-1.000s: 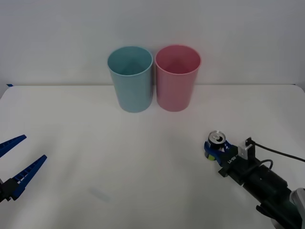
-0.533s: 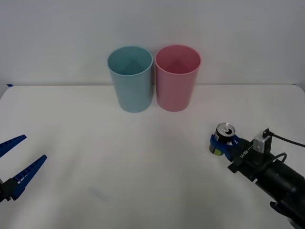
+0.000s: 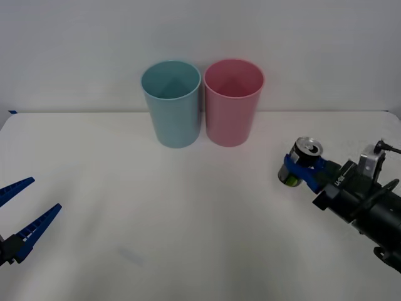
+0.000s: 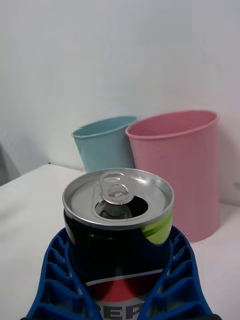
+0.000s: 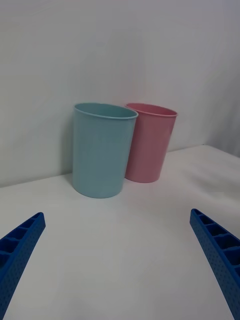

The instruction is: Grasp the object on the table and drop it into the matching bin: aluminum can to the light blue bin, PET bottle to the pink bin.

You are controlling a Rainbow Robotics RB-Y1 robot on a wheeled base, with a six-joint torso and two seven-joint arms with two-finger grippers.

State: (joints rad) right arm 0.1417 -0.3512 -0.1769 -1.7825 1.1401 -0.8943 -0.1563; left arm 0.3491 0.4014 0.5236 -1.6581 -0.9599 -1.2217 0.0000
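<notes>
Right gripper (image 3: 301,168) at the front view's right edge, clamped on the aluminum can (image 3: 302,160), raised over the table (image 3: 188,219). Up and left of it, pink bin (image 3: 232,102), then light blue bin (image 3: 172,103), side by side. Left gripper (image 3: 22,216) spread wide, lower left.

Aluminum can (image 3: 301,162) higher in right pincer (image 3: 299,169)

A high front camera looks forward and down over the white surface (image 3: 188,219). Each wrist camera sits low, looking level past its own pincer. All three views share the light blue bin (image 3: 171,103) and pink bin (image 3: 233,101).
</notes>
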